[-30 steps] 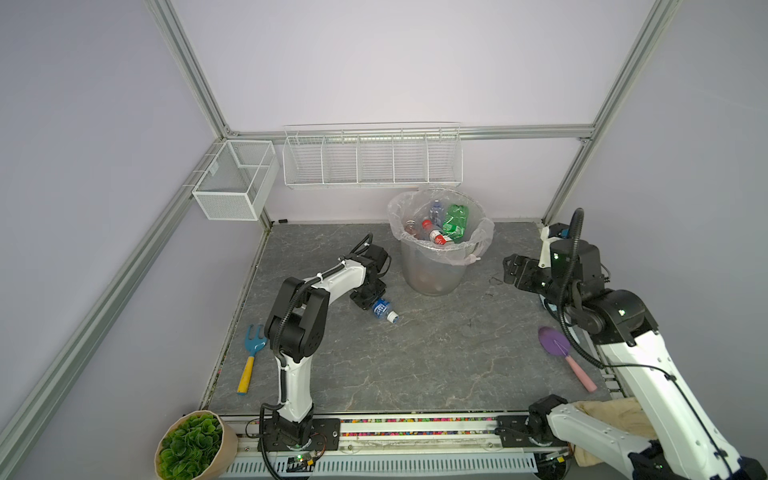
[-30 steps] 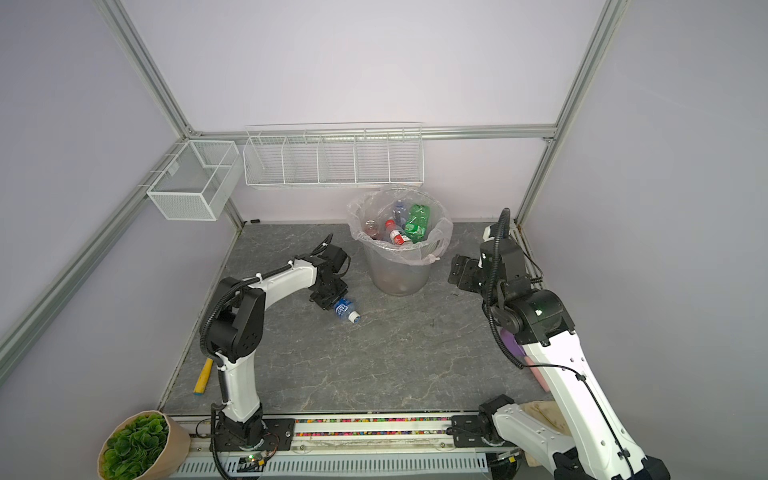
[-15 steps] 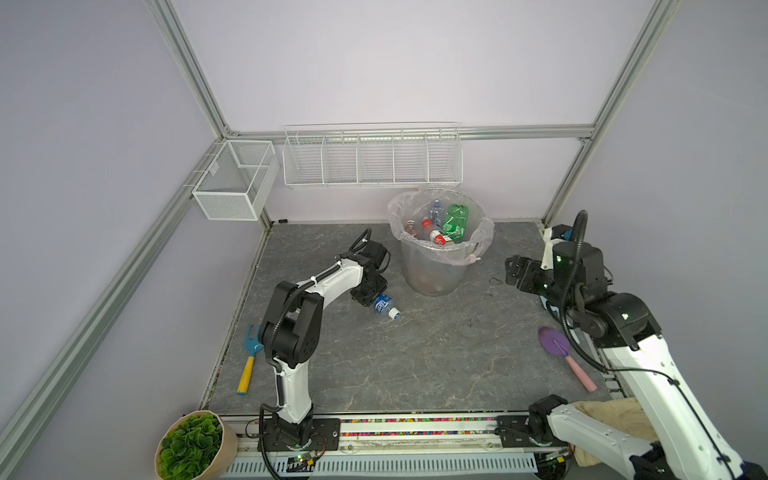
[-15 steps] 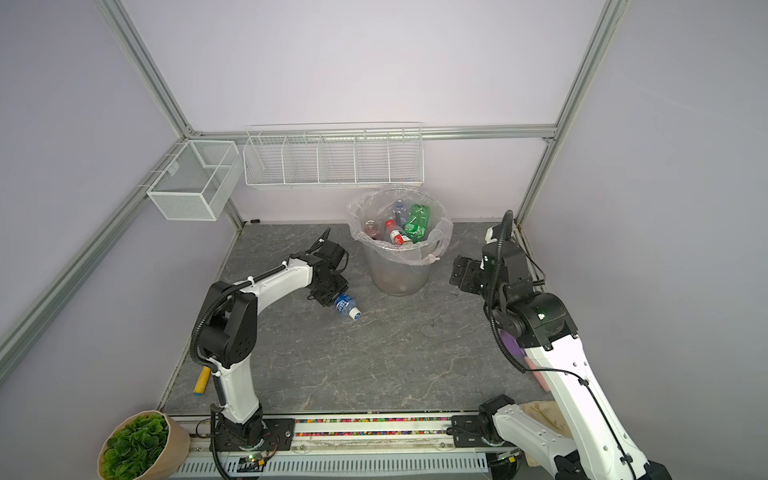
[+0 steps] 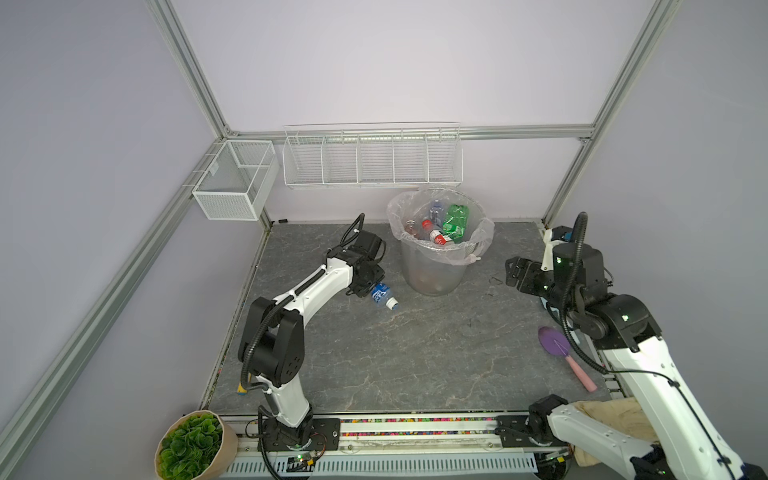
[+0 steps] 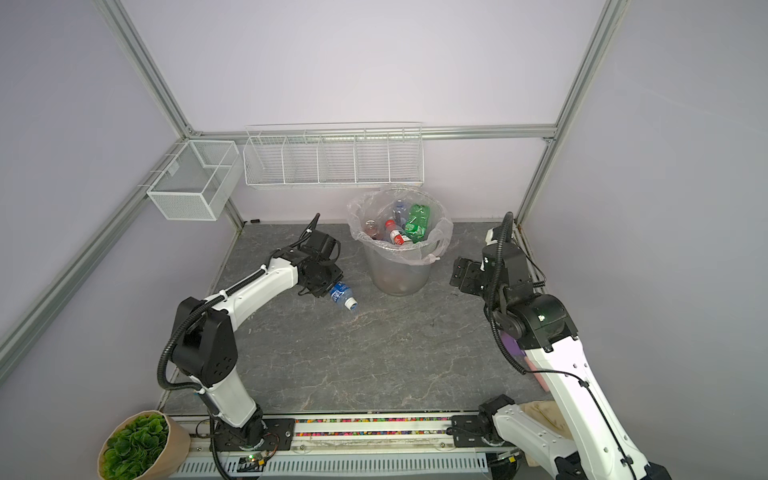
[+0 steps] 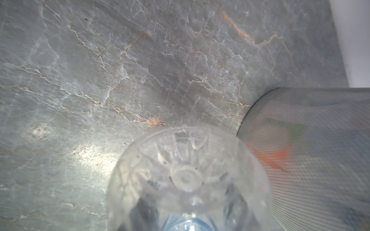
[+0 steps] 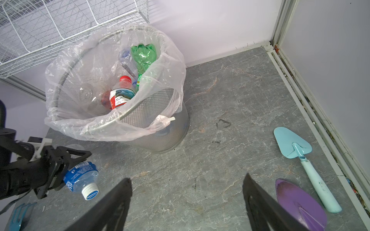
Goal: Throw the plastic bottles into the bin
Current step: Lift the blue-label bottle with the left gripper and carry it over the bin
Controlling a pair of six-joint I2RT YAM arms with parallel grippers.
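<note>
A small clear plastic bottle point(image 5: 381, 294) point(image 6: 341, 293) with a blue label and a white cap sits in my left gripper point(image 5: 368, 284) point(image 6: 326, 284), which is shut on its body. The bottle is tilted cap-down just above the floor, left of the bin point(image 5: 432, 276) point(image 6: 399, 276). In the left wrist view its clear base point(image 7: 188, 176) fills the foreground beside the bin wall point(image 7: 320, 160). The right wrist view shows the same bottle point(image 8: 82, 178). Several bottles lie in the bin, among them a green one point(image 5: 456, 222) and a red-capped one point(image 8: 122, 94). My right gripper point(image 5: 510, 273) point(image 8: 187, 177) is open and empty, right of the bin.
A purple trowel point(image 5: 555, 345) and a light-blue trowel point(image 8: 294, 148) lie by the right wall. A blue rake point(image 8: 19, 214) lies at the left edge. Two white wire baskets point(image 5: 372, 160) point(image 5: 232, 183) hang on the walls. A potted plant point(image 5: 191, 444) stands front left.
My left gripper has lifted the bottle slightly and carried it a little toward the bin, while its elbow swung. The right arm has hardly moved.
</note>
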